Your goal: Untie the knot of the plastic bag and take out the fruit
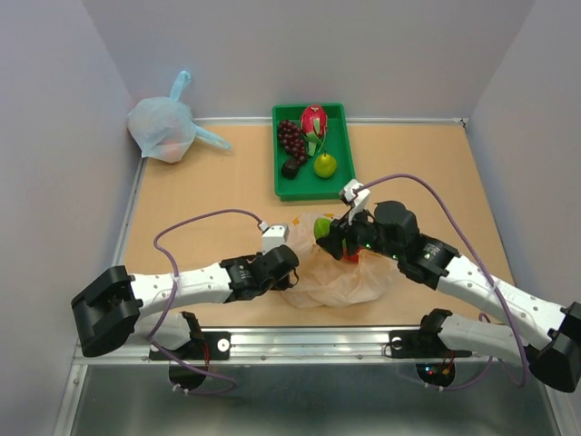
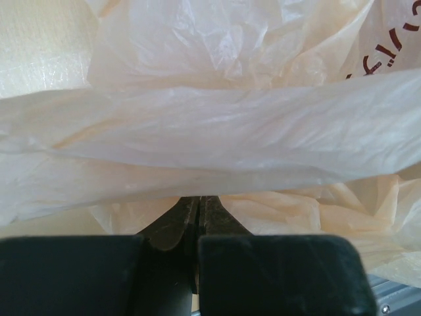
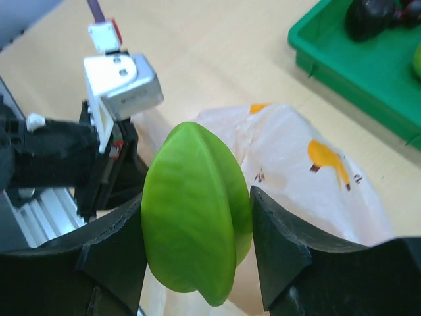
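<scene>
Green waxy skin fills the gap between my right gripper fingers, which are closed to a middling width on a ridged, pointed green fruit. Its long axis runs along my fingers, tip outward. My left gripper has its jaws pressed together with the tips tucked under a fold of the thin, peach-orange crinkly plastic bag. I judge they are pinching that film and pinning the bag down. The bag lies slumped near the middle of the bench's near edge, its mouth open under my right wrist, with something red showing inside it. The green fruit is held clear above the film. From there the shallow green plastic tray lies straight on toward the far edge, near its middle and a little to my left. My right arm is plainly the nearer one and the way across is bare wood. The tray holds dark purple grapes, a red dragon fruit with green scales and a yellow-green pear-shaped piece. I would aim for the open floor on its near right side. A knotted pale blue translucent bag sits in the far left corner, well apart.
</scene>
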Robot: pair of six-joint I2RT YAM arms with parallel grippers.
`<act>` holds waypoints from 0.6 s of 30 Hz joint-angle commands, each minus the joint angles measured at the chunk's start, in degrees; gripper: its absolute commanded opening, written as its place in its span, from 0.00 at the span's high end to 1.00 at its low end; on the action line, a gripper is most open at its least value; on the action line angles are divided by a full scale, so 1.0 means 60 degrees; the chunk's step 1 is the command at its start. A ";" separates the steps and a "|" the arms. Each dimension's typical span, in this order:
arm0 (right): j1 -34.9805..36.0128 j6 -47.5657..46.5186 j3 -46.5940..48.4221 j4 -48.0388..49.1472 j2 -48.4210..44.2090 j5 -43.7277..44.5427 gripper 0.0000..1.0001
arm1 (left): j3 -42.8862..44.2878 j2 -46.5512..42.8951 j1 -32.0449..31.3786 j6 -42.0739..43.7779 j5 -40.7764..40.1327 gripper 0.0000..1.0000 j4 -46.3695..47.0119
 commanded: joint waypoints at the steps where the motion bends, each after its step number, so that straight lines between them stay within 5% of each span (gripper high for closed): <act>1: 0.0084 0.0261 0.0534 0.1300 0.0197 0.1594 0.95 | -0.0021 -0.0352 -0.0094 -0.0132 0.0036 0.92 -0.0003; 7: -0.0033 -0.0310 0.2262 0.1300 0.2245 0.4117 0.95 | -0.0359 -0.0777 -0.0124 -0.0221 0.0109 0.92 -0.0106; 18: -0.1600 0.0114 0.6173 0.1359 0.6904 0.4133 0.87 | -0.0520 -0.0939 -0.0153 -0.0206 0.0138 0.92 -0.0091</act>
